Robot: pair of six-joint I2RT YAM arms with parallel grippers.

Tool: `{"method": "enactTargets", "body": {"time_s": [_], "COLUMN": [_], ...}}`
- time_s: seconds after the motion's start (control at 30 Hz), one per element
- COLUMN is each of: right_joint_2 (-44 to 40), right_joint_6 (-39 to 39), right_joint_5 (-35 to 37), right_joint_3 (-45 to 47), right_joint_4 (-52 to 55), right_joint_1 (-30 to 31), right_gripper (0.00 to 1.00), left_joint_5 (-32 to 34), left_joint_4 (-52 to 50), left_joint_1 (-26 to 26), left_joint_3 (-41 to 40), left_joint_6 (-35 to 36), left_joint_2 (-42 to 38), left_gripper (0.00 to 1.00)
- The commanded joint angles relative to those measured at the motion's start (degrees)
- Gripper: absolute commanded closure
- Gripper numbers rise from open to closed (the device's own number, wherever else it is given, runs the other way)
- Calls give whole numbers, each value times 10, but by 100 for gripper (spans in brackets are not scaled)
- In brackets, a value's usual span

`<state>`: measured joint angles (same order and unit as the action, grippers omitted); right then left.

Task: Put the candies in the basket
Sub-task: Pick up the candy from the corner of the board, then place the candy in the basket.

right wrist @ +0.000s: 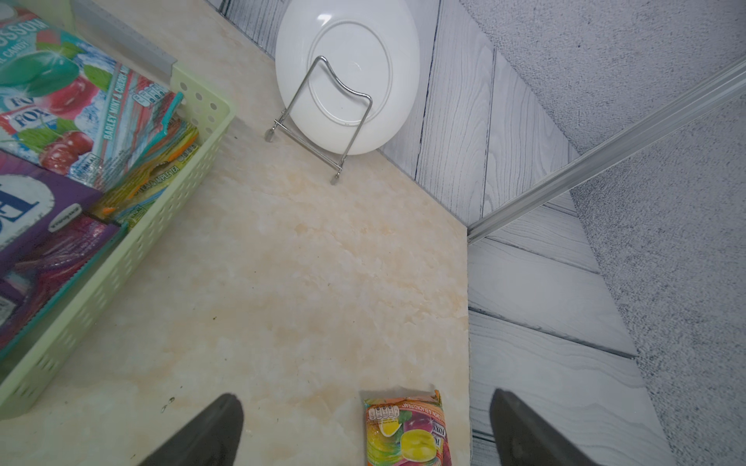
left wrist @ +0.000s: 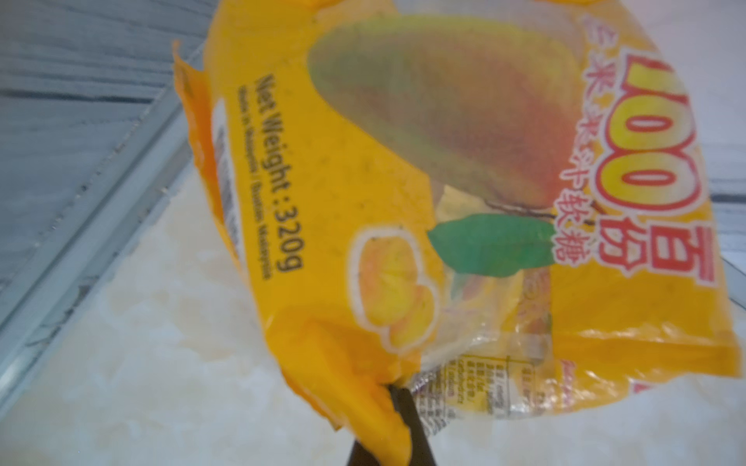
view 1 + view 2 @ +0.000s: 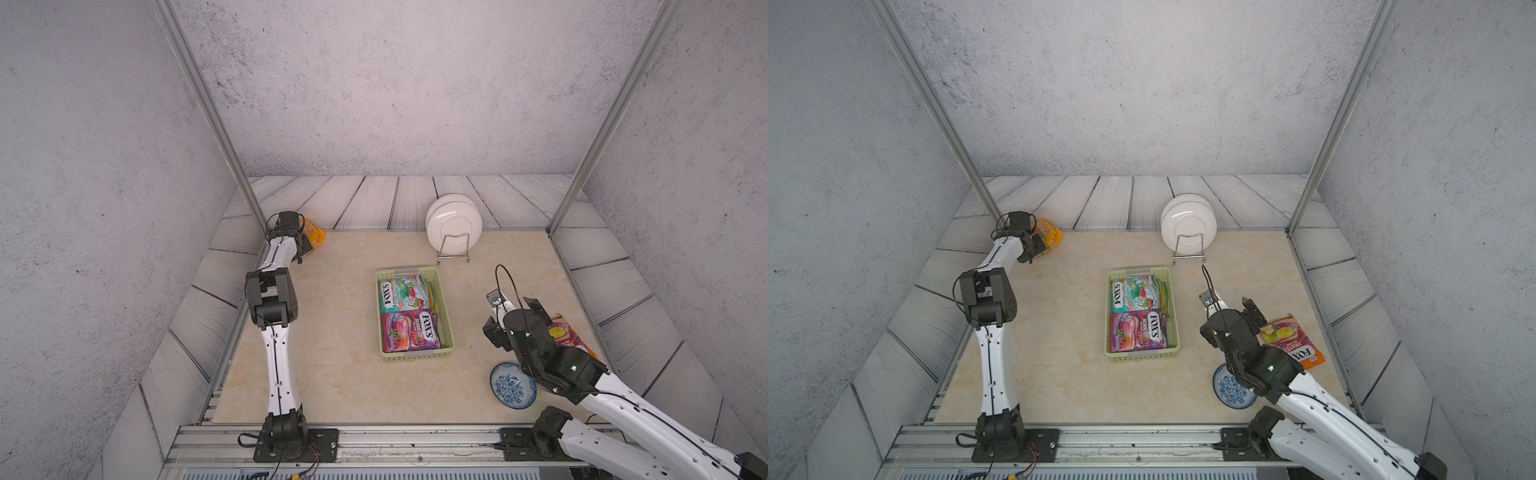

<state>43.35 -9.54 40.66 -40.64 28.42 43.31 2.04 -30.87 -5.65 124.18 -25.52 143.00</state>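
Left wrist view: my left pincer (image 2: 397, 397) is clamped tight on a corner of the yellow bag (image 2: 403, 161); in both top views that bag shows left of mid-frame, at the far corner of the surface (image 3: 332, 374). My right pincer (image 1: 365, 397) stands wide, gripping nothing, with the orange packet (image 3: 1291, 340) on the surface beneath it, lower right of a top view. Mid-frame, the basket (image 3: 446, 307) holds the teal packet (image 3: 401, 293) and purple packet (image 3: 409, 330), lying flat.

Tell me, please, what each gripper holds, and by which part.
Left gripper pinches the yellow bag by a crumpled corner; right gripper is open, holding nothing.
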Motion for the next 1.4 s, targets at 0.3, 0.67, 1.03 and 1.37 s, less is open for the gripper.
{"method": "enactTargets", "body": {"time_s": [0.3, 0.67, 1.03, 1.37], "right_joint_2": [-43, -34, 53, 183], "right_joint_6": [14, 47, 216, 388], "right_joint_5": [-24, -74, -171, -273], "right_joint_3": [1, -21, -141, -248], "right_joint_4": [-14, 5, 87, 85], "right_joint_1": [-2, -2, -2, -7], "right_gripper": [0, 0, 0, 5], "left_joint_5": [-17, -34, -83, -146], "left_joint_4": [2, -22, -29, 33], "left_joint_1": [60, 121, 195, 268], "left_joint_3": [-120, -159, -136, -206], "left_joint_6": [40, 87, 45, 1], "left_joint_2": [-217, -369, -400, -416], "left_gripper": [100, 100, 100, 100]}}
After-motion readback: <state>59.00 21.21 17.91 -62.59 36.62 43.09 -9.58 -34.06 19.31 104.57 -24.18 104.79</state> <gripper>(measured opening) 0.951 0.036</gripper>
